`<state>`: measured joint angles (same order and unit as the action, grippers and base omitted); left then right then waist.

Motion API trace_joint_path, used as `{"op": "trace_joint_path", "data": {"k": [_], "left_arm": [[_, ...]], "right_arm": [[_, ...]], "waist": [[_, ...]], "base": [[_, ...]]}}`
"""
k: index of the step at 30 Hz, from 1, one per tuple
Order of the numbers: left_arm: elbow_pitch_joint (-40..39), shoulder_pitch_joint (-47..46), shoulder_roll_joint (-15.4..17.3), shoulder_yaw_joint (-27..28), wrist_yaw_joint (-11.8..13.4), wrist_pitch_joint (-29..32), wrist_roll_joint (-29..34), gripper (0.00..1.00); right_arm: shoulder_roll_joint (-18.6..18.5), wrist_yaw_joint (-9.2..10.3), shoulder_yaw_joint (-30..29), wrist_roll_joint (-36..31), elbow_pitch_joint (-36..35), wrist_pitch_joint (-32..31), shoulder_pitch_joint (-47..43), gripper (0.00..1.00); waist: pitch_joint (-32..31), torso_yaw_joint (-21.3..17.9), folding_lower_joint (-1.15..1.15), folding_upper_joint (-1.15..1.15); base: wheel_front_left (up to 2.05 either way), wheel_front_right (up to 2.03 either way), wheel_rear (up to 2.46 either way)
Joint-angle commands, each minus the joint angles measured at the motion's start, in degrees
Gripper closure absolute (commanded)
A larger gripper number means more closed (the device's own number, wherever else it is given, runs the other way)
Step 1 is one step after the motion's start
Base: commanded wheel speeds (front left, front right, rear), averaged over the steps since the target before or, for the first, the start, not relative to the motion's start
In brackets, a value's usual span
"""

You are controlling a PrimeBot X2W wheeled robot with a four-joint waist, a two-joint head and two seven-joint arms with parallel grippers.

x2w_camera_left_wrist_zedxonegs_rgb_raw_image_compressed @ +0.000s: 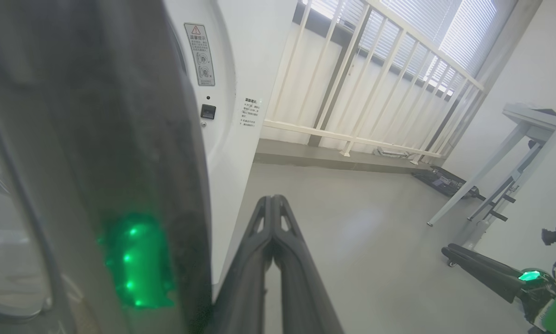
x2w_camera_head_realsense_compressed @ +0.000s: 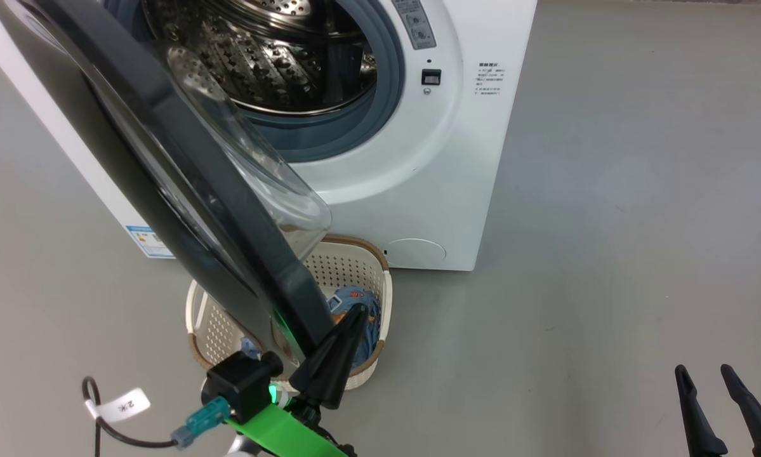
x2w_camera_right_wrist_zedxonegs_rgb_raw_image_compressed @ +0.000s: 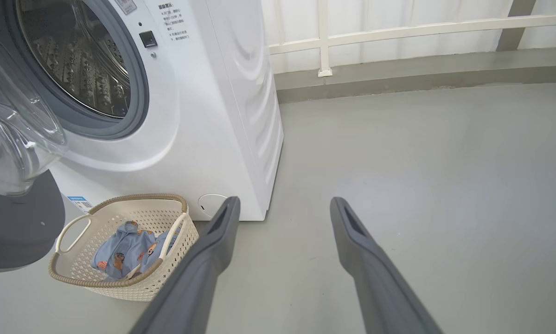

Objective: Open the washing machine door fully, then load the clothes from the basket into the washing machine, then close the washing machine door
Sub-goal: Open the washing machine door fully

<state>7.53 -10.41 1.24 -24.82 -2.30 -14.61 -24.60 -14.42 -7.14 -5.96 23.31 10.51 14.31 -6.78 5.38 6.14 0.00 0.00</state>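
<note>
Closest in the head view, the left hand (x2w_camera_head_realsense_compressed: 358, 312) is seen pinched shut on nothing, just beside the rim of the open washing machine door (x2w_camera_head_realsense_compressed: 164, 178). From the left wrist, a green glow is seen on that rim. From the right wrist, the right hand (x2w_camera_right_wrist_zedxonegs_rgb_raw_image_compressed: 284, 202) is spread wide, and the clothes (x2w_camera_right_wrist_zedxonegs_rgb_raw_image_compressed: 124, 248) are seen lying in the basket (x2w_camera_right_wrist_zedxonegs_rgb_raw_image_compressed: 120, 284) before the washing machine (x2w_camera_right_wrist_zedxonegs_rgb_raw_image_compressed: 203, 116).

On the left gripper (x2w_camera_head_realsense_compressed: 357, 312) two long, dark fingers tapering to points were seen, each cut with a narrow slot near its tip. Behind their base a black block (x2w_camera_head_realsense_compressed: 244, 379) with a round knob was mounted on a bright green bracket (x2w_camera_head_realsense_compressed: 285, 433). Beside it, a teal connector (x2w_camera_head_realsense_compressed: 205, 419) was joined to a black cable (x2w_camera_head_realsense_compressed: 152, 443) bearing a white tag (x2w_camera_head_realsense_compressed: 123, 404). The right gripper (x2w_camera_head_realsense_compressed: 704, 369) was fingered alike, in dark grey.
</note>
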Motion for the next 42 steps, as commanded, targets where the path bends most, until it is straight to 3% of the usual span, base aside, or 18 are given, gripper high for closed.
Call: {"op": "trace_joint_path", "data": {"k": [1, 19, 34, 42], "left_arm": [[-1.46, -0.95, 1.64, 4.89, 0.57, -0.39, -0.05, 1.00], [-3.28, 3.77, 1.64, 7.93, 1.16, -0.39, 0.23, 1.00], [-8.29, 9.64, 1.64, 10.62, 3.76, -0.39, 1.34, 1.00], [-10.67, 11.29, 1.64, 12.32, 6.35, -0.39, 1.55, 1.00]], "right_arm": [[-1.35, -0.35, 1.20, 0.05, -1.45, 0.69, 1.46, 0.00], [-1.44, -0.35, 1.58, -0.03, -1.46, 0.69, 0.49, 0.00], [-1.31, -0.35, 1.65, -0.14, -1.69, 0.69, -0.09, 0.00], [-1.52, -0.35, 1.40, -0.13, -2.15, 0.69, 0.43, 0.00]], "waist": [[-0.11, 0.19, 0.00, 0.00], [-1.59, 1.00, 0.00, 0.00], [-1.86, 2.25, 0.00, 0.00], [-0.87, 3.28, 0.00, 0.00]], "base": [[0.00, 0.00, 0.00], [0.00, 0.00, 0.00], [0.00, 0.00, 0.00], [0.00, 0.00, 0.00]]}}
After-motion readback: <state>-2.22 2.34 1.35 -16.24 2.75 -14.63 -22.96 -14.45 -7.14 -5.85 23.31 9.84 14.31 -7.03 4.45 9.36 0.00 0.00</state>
